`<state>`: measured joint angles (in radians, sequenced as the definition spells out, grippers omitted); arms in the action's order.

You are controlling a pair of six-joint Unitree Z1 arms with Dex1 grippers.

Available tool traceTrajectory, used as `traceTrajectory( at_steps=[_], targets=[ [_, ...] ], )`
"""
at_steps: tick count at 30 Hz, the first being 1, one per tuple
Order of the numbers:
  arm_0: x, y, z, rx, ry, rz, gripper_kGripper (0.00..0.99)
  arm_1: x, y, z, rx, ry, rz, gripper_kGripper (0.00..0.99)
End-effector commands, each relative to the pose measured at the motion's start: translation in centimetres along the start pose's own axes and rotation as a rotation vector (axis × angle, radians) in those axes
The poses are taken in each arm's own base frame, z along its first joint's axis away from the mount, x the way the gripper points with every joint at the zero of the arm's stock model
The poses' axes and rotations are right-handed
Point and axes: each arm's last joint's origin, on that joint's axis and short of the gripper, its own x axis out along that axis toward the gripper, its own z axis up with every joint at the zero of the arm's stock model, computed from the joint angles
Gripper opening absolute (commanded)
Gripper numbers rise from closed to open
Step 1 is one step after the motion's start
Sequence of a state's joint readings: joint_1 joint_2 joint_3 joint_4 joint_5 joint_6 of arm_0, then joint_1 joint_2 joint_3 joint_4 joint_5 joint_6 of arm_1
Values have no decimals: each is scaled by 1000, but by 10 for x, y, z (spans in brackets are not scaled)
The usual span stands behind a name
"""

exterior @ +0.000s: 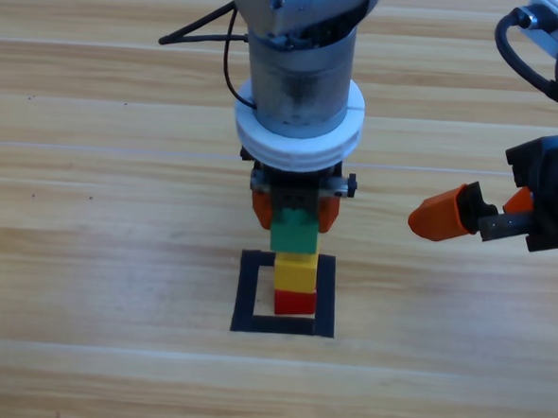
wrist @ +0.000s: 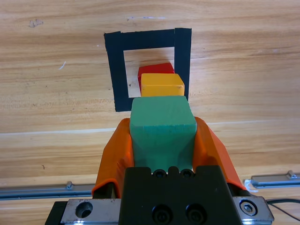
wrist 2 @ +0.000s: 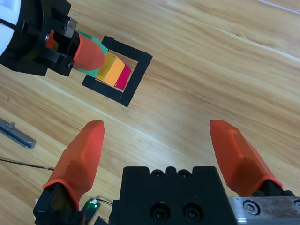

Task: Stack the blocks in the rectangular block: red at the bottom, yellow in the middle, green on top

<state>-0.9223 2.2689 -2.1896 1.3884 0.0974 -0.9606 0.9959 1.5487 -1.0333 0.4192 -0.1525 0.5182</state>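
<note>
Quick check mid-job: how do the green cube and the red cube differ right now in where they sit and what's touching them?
The green cube is clamped between the left tool's orange jaws; the red cube has no tool on it. Green is at the top of the column, above the yellow cube; red is at the bottom, on the table inside the black tape square. Both are plain cubes of like size. The right tool waits open, off to the right.

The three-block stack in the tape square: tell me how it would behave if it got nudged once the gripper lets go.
Probably tips easily: the stack is three cubes tall on one cube's footprint, red under yellow under green. The matte faces likely grip a little, though nothing locks them together. The left gripper is shut on green, so opening gently seems wise.
</note>
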Motion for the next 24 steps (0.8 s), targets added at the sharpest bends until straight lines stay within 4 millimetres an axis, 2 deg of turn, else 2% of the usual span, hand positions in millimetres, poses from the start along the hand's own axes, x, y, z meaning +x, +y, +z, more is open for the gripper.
traceTrajectory(
  at_steps=[1,24],
  targets=[
    [27,-14,-5,18,22,55,0,-13,-11,-4,23,-21,14,990],
    [32,-19,-6,26,17,59,0,-13,-11,-4,23,-21,14,990]
  ],
)
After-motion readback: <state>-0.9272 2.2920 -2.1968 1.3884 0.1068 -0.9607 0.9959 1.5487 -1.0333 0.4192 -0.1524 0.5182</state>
